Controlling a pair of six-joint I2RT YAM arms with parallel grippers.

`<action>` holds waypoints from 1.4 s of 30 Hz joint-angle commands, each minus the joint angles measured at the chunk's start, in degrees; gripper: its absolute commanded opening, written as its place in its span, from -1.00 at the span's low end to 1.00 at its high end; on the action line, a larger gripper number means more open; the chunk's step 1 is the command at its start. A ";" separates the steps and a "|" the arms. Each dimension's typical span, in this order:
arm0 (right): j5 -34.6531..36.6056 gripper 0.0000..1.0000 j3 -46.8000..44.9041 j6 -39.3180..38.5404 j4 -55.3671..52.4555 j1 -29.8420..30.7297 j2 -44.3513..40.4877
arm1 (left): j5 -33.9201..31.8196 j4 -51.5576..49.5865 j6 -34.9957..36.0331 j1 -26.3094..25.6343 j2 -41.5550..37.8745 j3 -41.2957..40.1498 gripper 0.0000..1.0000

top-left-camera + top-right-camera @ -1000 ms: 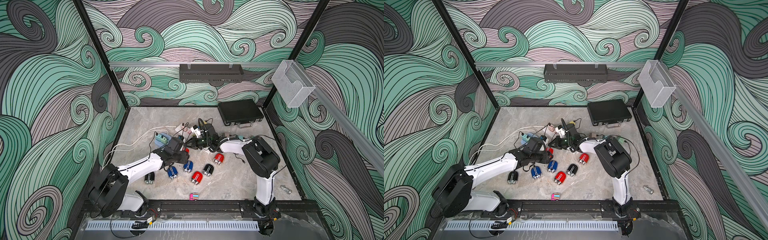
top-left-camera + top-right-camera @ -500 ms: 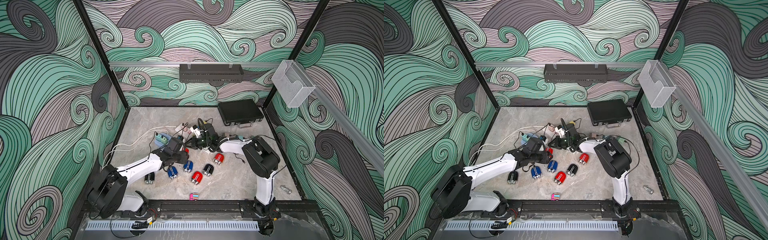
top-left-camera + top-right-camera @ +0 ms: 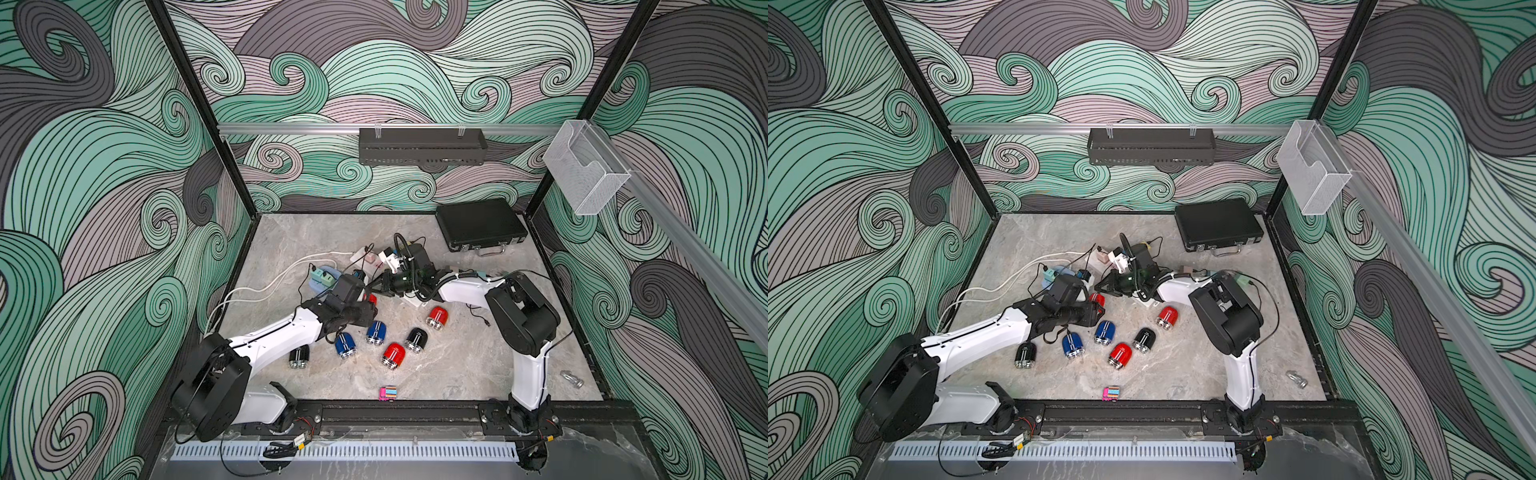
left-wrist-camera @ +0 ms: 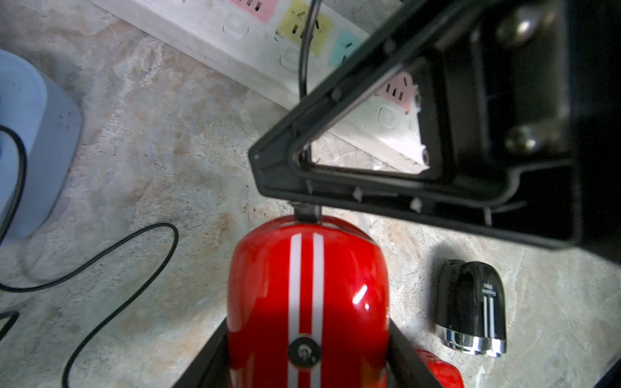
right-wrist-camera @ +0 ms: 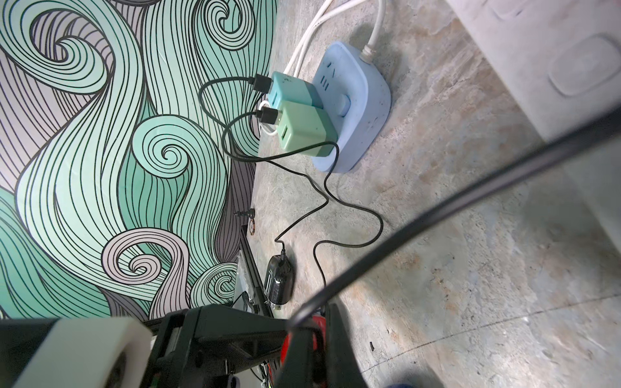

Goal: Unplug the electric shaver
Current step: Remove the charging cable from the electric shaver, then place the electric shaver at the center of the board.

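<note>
The electric shaver [image 4: 307, 295] is red with two white stripes. My left gripper [image 4: 307, 362] is shut on its sides, well above the floor. A black plug [image 4: 306, 213] sits in the shaver's rounded end, and its black cable [image 4: 304, 67] runs up toward the white power strip [image 4: 255, 57]. My right gripper [image 5: 302, 336] is shut on the cable [image 5: 437, 215] right at the shaver's [image 5: 316, 336] end. In both top views the two grippers meet at the shaver [image 3: 372, 299] [image 3: 1097, 298], the left gripper [image 3: 368, 308] from the front left and the right gripper [image 3: 376, 286] from the right.
Several loose shavers lie in front, among them a red one [image 3: 436, 318], a black one [image 3: 415, 338] and a blue one [image 3: 345, 345]. A blue socket block [image 5: 353, 111] carries two green chargers with cables. A black case [image 3: 482, 224] sits at the back right.
</note>
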 commanded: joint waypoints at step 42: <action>0.83 -0.93 8.70 -4.64 -8.48 -6.66 2.05 | -5.75 -4.13 -0.81 0.10 1.09 1.12 -0.24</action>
